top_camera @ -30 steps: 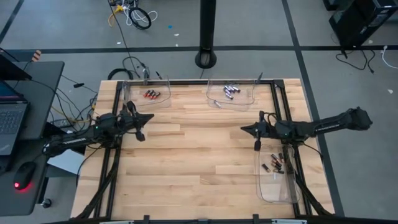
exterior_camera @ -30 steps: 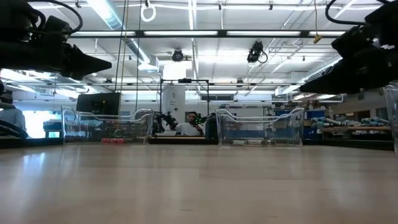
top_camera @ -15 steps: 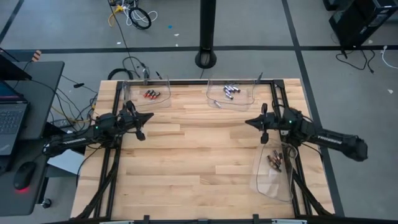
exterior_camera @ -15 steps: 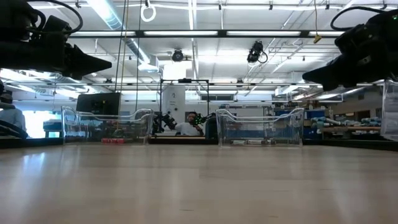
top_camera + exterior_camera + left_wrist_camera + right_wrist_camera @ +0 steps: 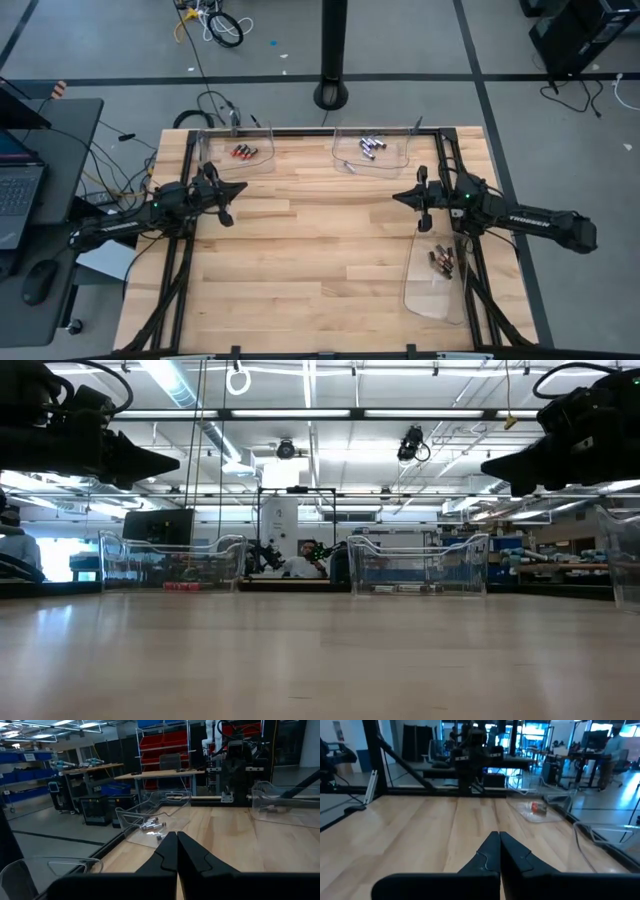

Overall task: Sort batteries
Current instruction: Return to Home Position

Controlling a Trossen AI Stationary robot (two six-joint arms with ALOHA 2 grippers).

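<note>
We hold our left claw (image 5: 237, 188) at 10 o'clock and right claw (image 5: 398, 197) at 2, both pinched closed, empty. Red batteries (image 5: 241, 152) lie at 11, silver batteries (image 5: 368, 146) at 1, brown batteries (image 5: 441, 260) at 3, all inside trays (image 5: 430, 303).

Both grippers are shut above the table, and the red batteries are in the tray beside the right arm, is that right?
Not quite: the high view shows the red batteries in the clear tray on the left arm's side, near the left gripper, not the right gripper. Both are shut above the table.
</note>
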